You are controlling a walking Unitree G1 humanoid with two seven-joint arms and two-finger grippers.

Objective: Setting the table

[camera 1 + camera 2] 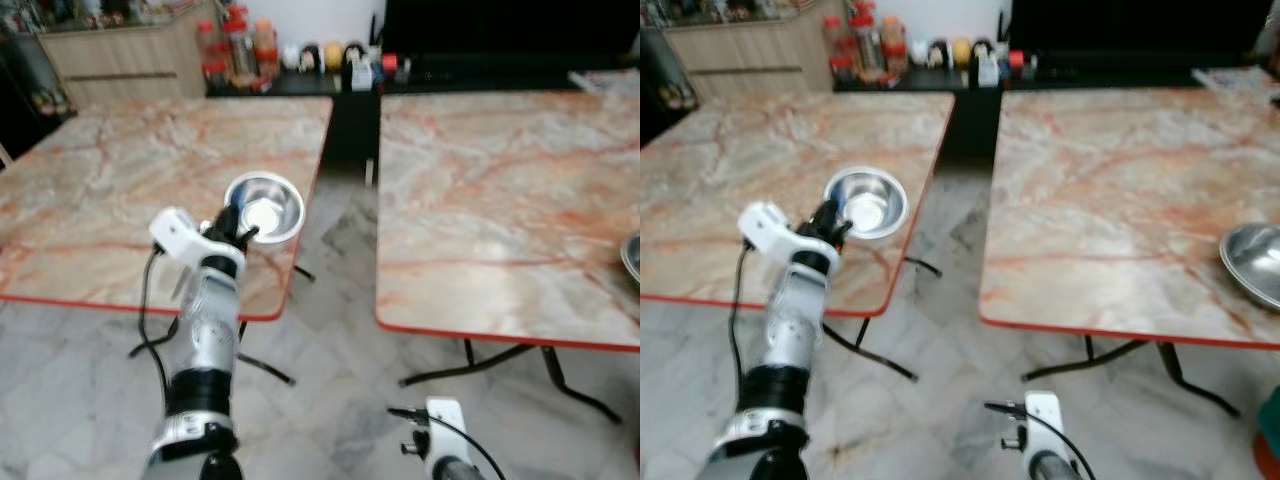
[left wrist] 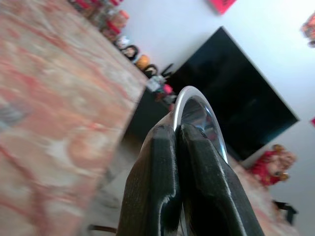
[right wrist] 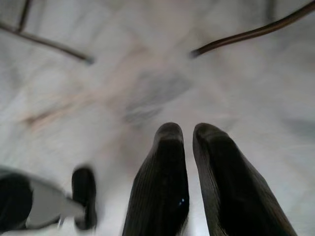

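A shiny steel bowl [image 1: 265,208] hangs over the right-hand edge of the left marble table [image 1: 110,180]. My left gripper [image 1: 240,232] is shut on its near rim, and in the left wrist view the fingertips [image 2: 165,135] pinch the bowl's rim [image 2: 197,96]. A second steel bowl [image 1: 1255,262] rests on the right marble table [image 1: 1120,190]. My right gripper [image 3: 183,132] hangs low over the tiled floor, its fingers shut with nothing between them.
A narrow strip of tiled floor [image 1: 345,260] separates the two red-edged tables, with black table legs [image 1: 500,360] beneath. At the back stand a wooden cabinet [image 1: 120,60], a shelf of bottles and jars [image 1: 250,50] and a black screen [image 1: 500,35].
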